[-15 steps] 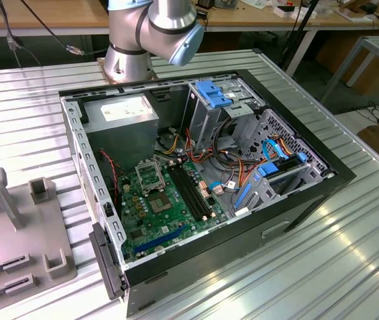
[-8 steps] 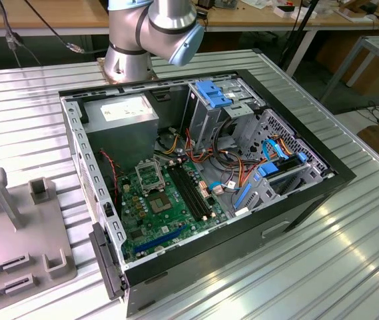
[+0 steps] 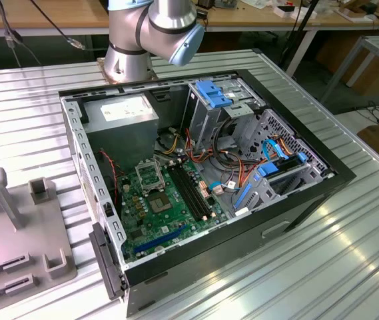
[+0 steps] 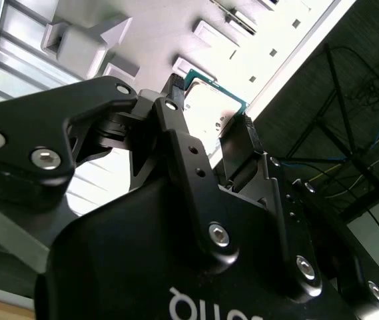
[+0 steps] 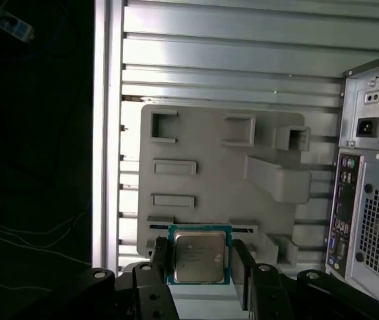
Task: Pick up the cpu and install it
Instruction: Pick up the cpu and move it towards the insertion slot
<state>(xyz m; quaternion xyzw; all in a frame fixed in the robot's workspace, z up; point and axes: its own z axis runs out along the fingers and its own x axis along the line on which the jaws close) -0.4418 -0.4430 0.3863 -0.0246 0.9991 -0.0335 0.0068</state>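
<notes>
The cpu [image 5: 199, 257], a flat square chip with a dull silver top and a green rim, sits between my gripper's [image 5: 201, 268] two black fingers, held well above the grey fixture plate [image 5: 202, 153]. In the second wrist view the cpu [image 4: 210, 100] shows the same way, pinched at two opposite edges by the gripper [image 4: 210, 112]. The gripper is shut on it. In the exterior view the open computer case [image 3: 202, 193] lies on the table with its green board [image 3: 162, 207] and the square socket frame [image 3: 150, 175] facing up. The arm's joint [image 3: 156, 27] rises behind the case.
The grey fixture plate [image 3: 16, 227] with raised blocks lies at the exterior view's left of the case. Drive cages, blue clips and cable bundles [image 3: 242, 153] crowd the case's far side. The case's rear panel [image 5: 376, 200] stands beside the plate. The slatted metal table [image 3: 296, 267] ends near the plate.
</notes>
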